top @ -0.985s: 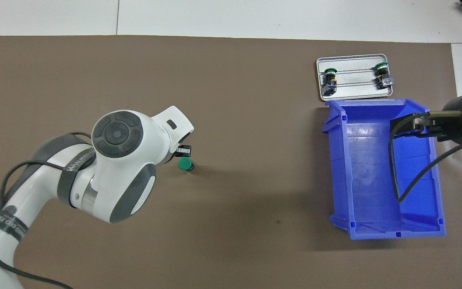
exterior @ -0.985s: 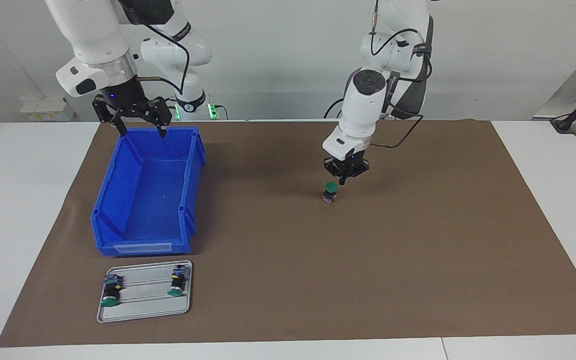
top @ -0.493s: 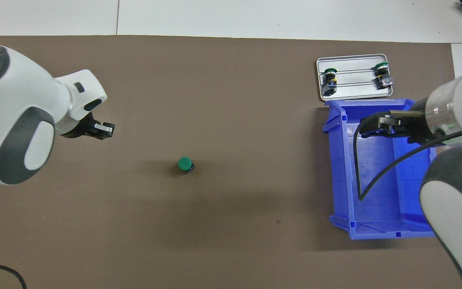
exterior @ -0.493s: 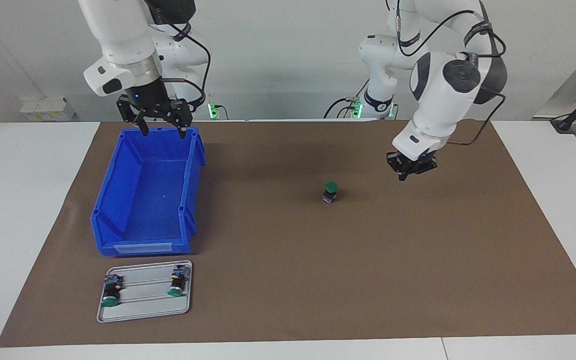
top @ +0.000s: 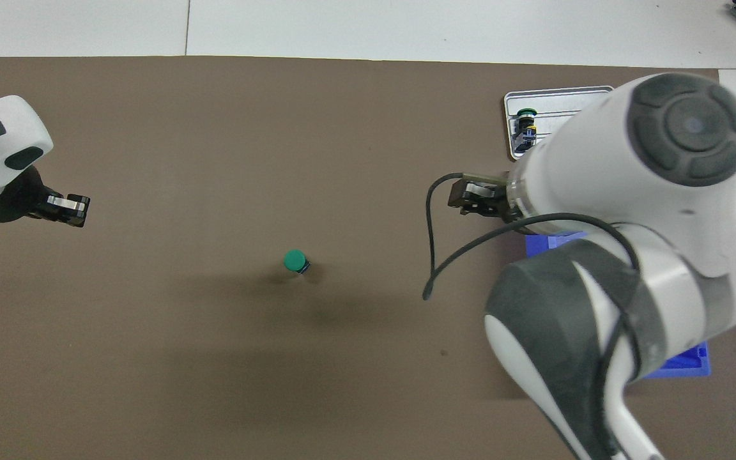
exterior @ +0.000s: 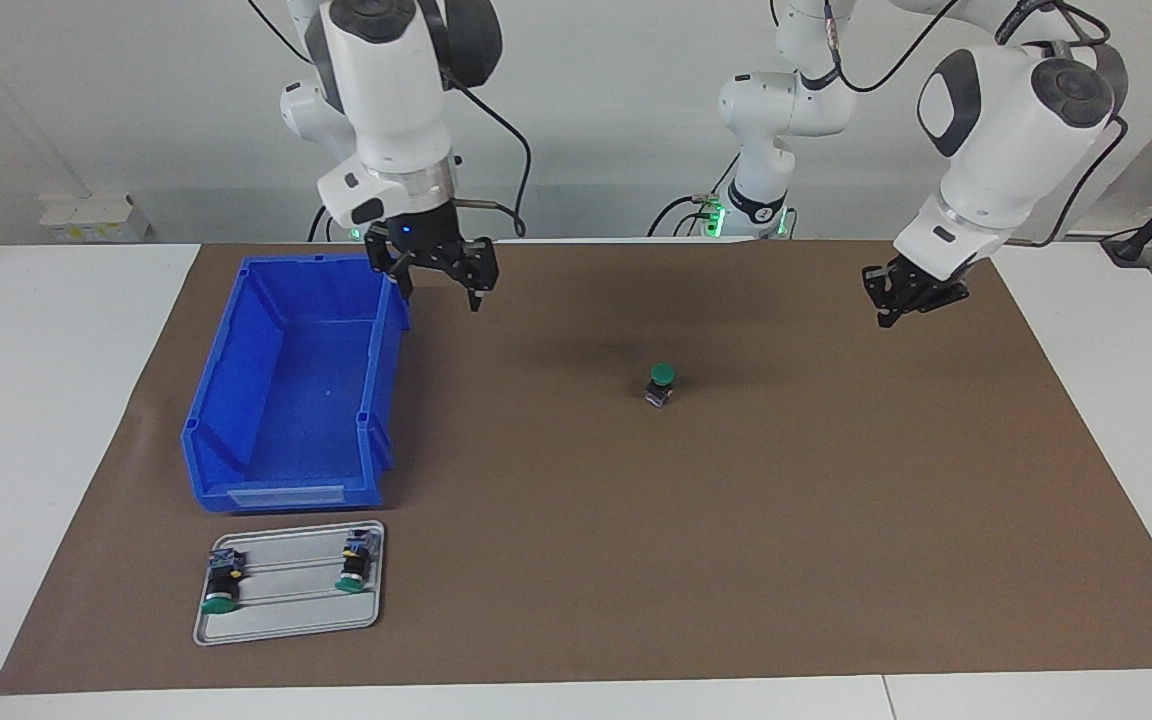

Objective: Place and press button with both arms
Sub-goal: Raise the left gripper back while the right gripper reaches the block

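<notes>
The brown mat (exterior: pixel 736 520) was seen to carry, toward the right arm's end, a blue bin (exterior: pixel 291 390) and, farther from the robots, a grey tray (exterior: pixel 286 620) with two buttons lying in it. The right gripper (exterior: pixel 441 285) was held over the mat just beside the bin's rim with fingers apart, and the left gripper (exterior: pixel 898 305) was raised over the mat at the left arm's end with fingertips together, nothing gripped. The button (exterior: pixel 661 384) was stood upright, green cap up, alone mid-mat and well apart from both grippers.
</notes>
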You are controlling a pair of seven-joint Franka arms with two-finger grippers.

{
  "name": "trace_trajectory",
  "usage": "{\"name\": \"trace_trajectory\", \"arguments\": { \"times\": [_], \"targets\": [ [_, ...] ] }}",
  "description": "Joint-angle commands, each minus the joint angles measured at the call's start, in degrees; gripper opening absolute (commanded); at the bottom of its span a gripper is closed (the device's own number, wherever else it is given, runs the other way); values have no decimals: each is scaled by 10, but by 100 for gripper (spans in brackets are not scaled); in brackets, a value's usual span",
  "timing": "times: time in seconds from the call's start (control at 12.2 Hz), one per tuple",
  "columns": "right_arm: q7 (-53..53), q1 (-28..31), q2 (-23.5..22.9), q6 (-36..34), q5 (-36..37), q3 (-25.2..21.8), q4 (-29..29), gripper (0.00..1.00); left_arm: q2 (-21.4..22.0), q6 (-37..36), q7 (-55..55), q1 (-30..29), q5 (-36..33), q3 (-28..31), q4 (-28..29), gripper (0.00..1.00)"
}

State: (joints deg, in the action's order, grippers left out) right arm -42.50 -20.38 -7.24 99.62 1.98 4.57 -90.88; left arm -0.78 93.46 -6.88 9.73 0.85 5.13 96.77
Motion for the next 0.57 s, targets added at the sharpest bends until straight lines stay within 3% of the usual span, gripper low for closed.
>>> {"name": "trace_trajectory", "arguments": {
  "times": [0.0, 0.16, 0.25, 0.33, 0.49],
  "targets": [
    [-113, -61, -87, 6, 28, 0, 74, 95, 16, -33, -5, -14, 2, -3, -13, 0],
    [-182, -95, -133, 21, 33, 0, 111, 95, 21, -34, -11, -14, 0, -3, -8, 56],
    [-208, -110, -152, 32, 33, 0, 120, 95, 22, -34, -16, -18, 0, -3, -8, 79],
    [-237, -122, -178, 35, 34, 0, 147, 95, 22, -33, -16, -22, 0, -3, -8, 90],
    [-279, -136, -213, 46, 33, 1, 177, 95, 22, -29, -15, -24, 0, -2, -8, 97]
  ]
}}
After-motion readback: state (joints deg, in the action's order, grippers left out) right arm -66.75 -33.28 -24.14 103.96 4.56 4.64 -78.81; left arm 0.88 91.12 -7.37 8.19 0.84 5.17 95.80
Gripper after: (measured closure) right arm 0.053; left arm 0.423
